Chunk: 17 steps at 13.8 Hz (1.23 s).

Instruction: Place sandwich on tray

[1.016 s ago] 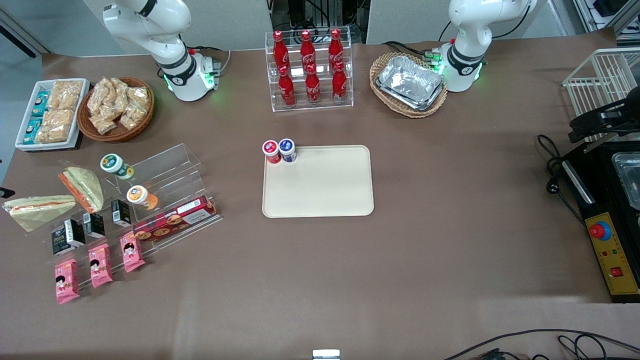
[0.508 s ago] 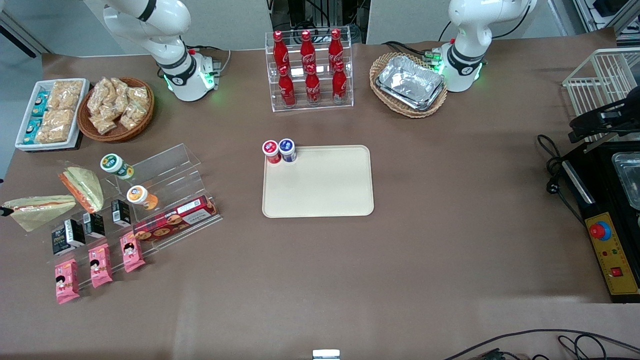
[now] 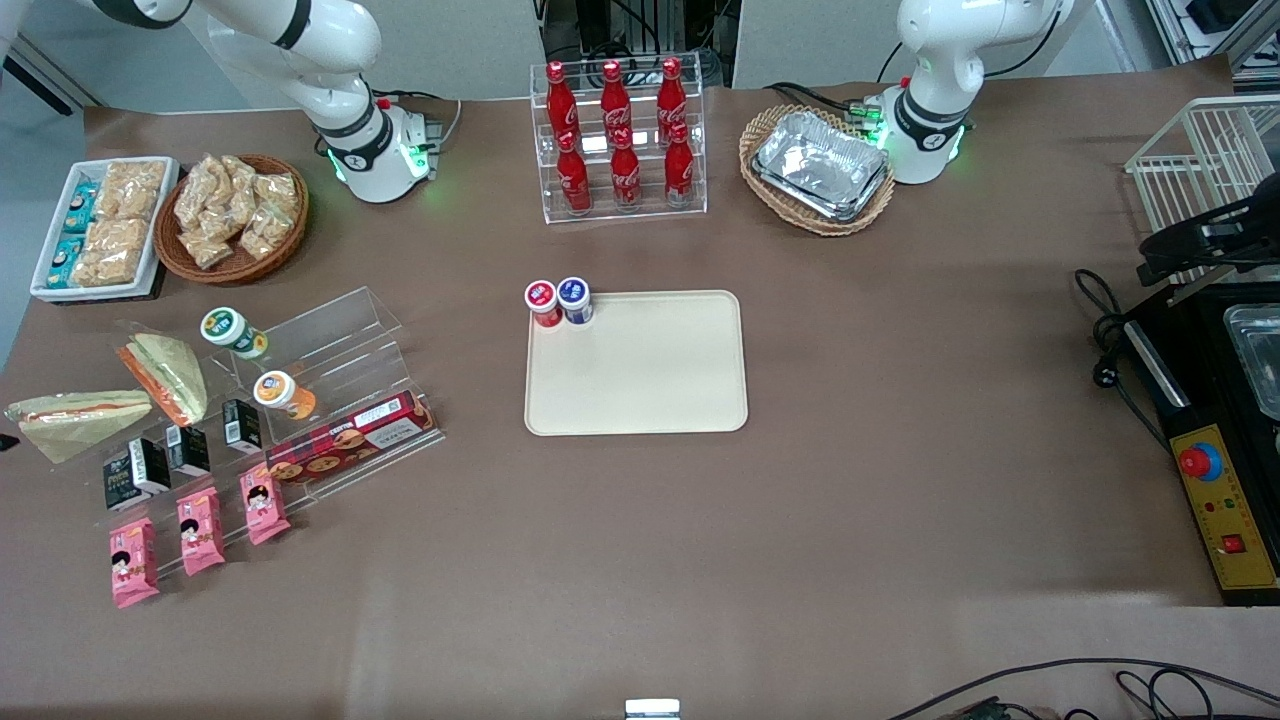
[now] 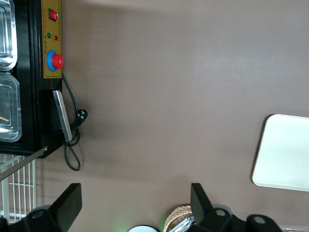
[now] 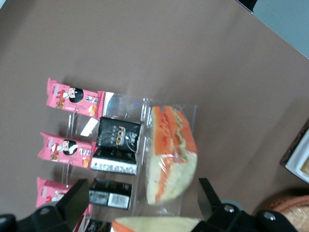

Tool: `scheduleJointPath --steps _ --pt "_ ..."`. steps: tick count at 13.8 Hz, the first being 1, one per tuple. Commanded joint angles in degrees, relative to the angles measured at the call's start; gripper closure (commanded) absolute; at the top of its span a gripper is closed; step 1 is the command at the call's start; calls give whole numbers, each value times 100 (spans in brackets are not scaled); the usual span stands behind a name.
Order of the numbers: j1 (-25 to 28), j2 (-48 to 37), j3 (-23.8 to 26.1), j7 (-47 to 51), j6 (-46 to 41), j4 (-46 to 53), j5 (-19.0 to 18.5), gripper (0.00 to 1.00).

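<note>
The sandwich (image 3: pixel 78 412), a pale cream wedge with a thin orange-red stripe, lies on the clear stand at the working arm's end, far sideways from the tray. In the right wrist view the sandwich (image 5: pixel 171 157) lies in clear wrap beside a black carton (image 5: pixel 118 139). My right gripper (image 5: pixel 144 209) is open and empty above it, its fingers (image 5: pixel 77 200) wide apart. Only a dark tip of the gripper (image 3: pixel 5 441) shows at the front view's edge. The cream-beige tray (image 3: pixel 650 375) lies flat mid-table. A greener wedge (image 3: pixel 170 375) lies beside the sandwich.
Red and blue cans (image 3: pixel 558 300) stand at the tray's corner. A clear stand (image 3: pixel 330 380) holds jars, a cookie box, black cartons and pink packets (image 3: pixel 200 525). A snack basket (image 3: pixel 235 215), white dish (image 3: pixel 100 225), cola rack (image 3: pixel 618 140) and foil trays (image 3: pixel 820 165) stand farther away.
The gripper's dark tip at the front view's edge has moved nearer to the front camera, alongside the sandwich. Nothing on the table has moved.
</note>
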Motion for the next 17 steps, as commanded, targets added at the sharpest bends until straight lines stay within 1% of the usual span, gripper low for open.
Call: scheduleJointPath --steps 1,3,7,14,17 --pt "-13 159 -24 -187 605 -280 154 0" --pt "-65 133 -24 -433 843 -561 172 0" --pt "-136 72 -24 -645 853 -703 172 0" --pt "-127 -7 -24 -741 791 -598 181 0" --pt "-118 -8 -24 -750 652 -352 172 0"
